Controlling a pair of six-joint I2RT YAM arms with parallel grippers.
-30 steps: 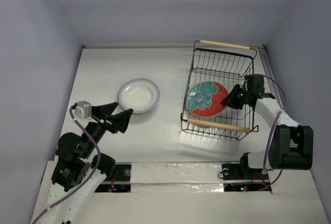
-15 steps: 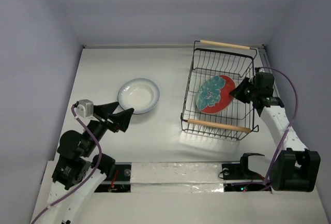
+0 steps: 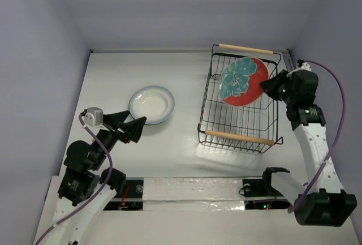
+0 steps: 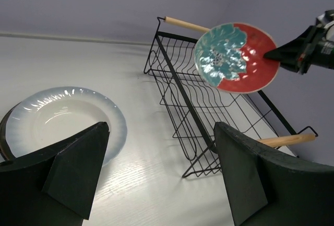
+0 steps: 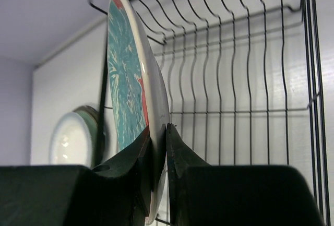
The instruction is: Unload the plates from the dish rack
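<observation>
My right gripper point(image 3: 270, 86) is shut on the rim of the red plate with the teal floral centre point(image 3: 244, 81) and holds it tilted in the air above the far part of the black wire dish rack point(image 3: 212, 121). The right wrist view shows the plate point(image 5: 130, 80) edge-on, clamped at my gripper point(image 5: 159, 137). The left wrist view shows the plate point(image 4: 235, 57) above the rack point(image 4: 180, 100). The white plate with the bluish rim point(image 3: 151, 104) lies on the table left of the rack, on top of other plates. My left gripper point(image 3: 137, 125) is open and empty beside that stack point(image 4: 57, 119).
The rack has two wooden handles, one near point(image 3: 240, 137) and one far point(image 3: 246, 48). The enclosure's walls stand close behind the rack and to the right of it. A darker plate edge point(image 5: 96, 127) shows under the white plate in the right wrist view.
My right gripper has lifted the red plate up out of the rack and carried it toward the far side. The left arm has barely moved.
</observation>
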